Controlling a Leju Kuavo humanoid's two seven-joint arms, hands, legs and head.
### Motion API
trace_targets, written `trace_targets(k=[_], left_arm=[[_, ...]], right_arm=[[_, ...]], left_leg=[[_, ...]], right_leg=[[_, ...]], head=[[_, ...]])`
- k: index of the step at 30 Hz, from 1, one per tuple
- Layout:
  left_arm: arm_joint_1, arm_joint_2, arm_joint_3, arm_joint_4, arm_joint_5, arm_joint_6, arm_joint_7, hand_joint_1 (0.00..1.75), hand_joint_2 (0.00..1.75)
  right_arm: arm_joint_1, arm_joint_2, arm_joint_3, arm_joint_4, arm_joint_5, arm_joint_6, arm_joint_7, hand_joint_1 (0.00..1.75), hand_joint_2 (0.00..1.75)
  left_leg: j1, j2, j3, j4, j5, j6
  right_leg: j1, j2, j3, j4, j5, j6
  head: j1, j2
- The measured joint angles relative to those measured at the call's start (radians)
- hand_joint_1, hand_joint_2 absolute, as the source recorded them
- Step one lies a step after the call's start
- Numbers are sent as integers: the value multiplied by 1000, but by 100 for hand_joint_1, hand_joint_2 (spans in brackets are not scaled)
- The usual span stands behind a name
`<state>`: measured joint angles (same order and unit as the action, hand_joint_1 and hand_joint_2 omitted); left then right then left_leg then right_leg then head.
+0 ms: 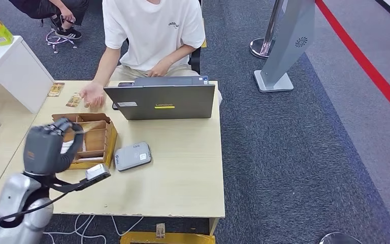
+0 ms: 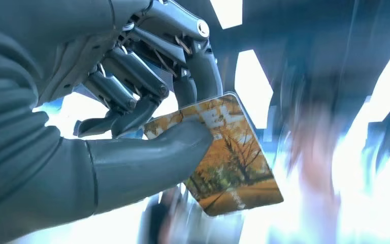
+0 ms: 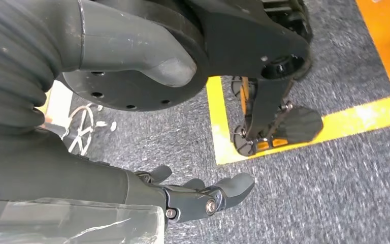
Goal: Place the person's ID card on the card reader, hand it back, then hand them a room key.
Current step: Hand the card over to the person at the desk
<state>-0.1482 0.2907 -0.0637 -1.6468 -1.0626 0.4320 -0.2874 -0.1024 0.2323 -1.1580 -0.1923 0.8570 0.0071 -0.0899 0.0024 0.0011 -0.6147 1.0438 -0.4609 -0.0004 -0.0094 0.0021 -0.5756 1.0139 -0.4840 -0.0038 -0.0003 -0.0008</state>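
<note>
Head view: the left hand (image 1: 56, 140) hovers over the wooden box (image 1: 103, 133) beside the card reader (image 1: 132, 155) on the bench (image 1: 183, 173). Left wrist view: thumb and fingers (image 2: 132, 109) pinch the room key (image 2: 223, 157). Right wrist view: the right hand (image 3: 198, 195) hangs above carpet, fingers loosely curled, holding nothing.

Our left hand (image 1: 56, 142) sits over the wooden box (image 1: 107, 133). Ahead, the person's hand (image 1: 92, 94) rests on the table (image 1: 183, 168), beside the laptop (image 1: 161, 100) that walls off the far edge. The card reader (image 1: 132, 155) lies just right of the box; we see bare tabletop beyond it.
</note>
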Motion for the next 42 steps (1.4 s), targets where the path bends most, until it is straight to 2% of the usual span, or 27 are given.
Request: trace_targets(k=[2,4,7,11,42], left_arm=[[-29,15,-3,-197,6,6,29,175,175],[-25,21,-8,-329,9,67,49,175,175],[0,26,-14,-449,15,170,30,175,175],[22,32,-20,-529,25,243,7,175,175],[21,35,-28,-560,24,234,14,175,175]], right_arm=[[0,0,-5,0,-3,-4,-3,0,175],[0,0,-9,0,-2,-8,-3,0,175],[0,1,-14,0,0,-10,-2,0,175],[-2,1,-18,0,0,-10,-2,0,175],[-2,2,-20,0,7,-10,-1,0,175]], left_leg=[[-1,1,1,0,-1,0],[-2,3,2,-1,-1,1],[-2,3,2,-1,-1,1],[-1,1,2,-1,-1,1],[-1,1,2,-1,1,1]], right_leg=[[0,1,1,0,1,0],[-1,3,1,0,1,0],[-1,2,1,-1,0,1],[-1,1,1,-1,-1,2],[-1,1,1,0,0,2]], head=[[4,0],[3,0],[3,0],[2,0],[3,0]])
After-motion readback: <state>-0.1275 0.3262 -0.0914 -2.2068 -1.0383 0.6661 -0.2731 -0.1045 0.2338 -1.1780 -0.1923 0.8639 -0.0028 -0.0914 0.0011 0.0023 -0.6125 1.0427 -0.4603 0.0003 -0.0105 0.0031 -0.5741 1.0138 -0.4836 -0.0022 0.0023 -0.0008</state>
